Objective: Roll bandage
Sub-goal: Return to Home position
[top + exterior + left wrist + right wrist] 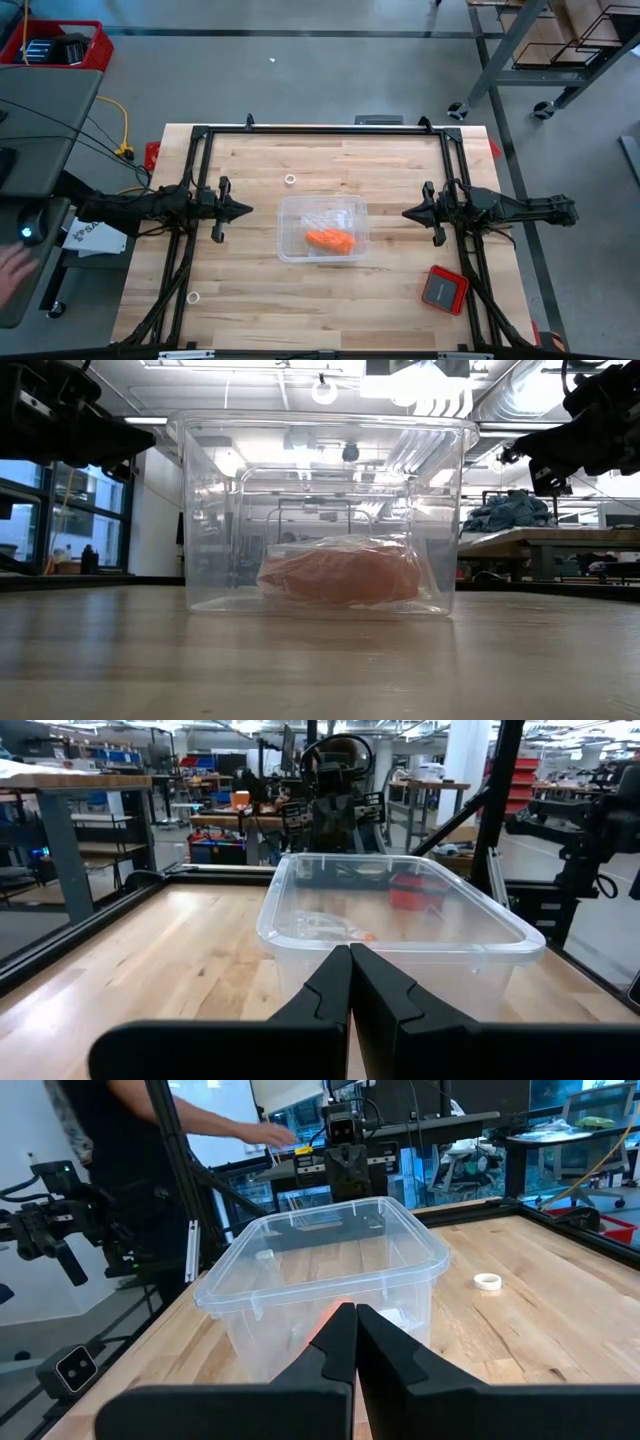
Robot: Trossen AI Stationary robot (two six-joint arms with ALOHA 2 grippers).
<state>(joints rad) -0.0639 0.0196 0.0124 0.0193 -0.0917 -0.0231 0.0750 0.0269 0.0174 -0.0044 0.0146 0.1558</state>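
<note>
High view: left end effector (247, 210), right end effector (406, 212) closed, empty.

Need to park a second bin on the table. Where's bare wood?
Biggest: strip between the bin and the near edge of the table, from the near white ring to the red device. Also the far strip, right of the far white ring. Crowded: middle band, left gripper and right gripper flank the bin.

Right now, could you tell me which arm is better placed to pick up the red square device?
Right. The red square device lies on the right arm's side, near the right gripper; the left gripper waits across the transparent bin. Both are shut.
</note>
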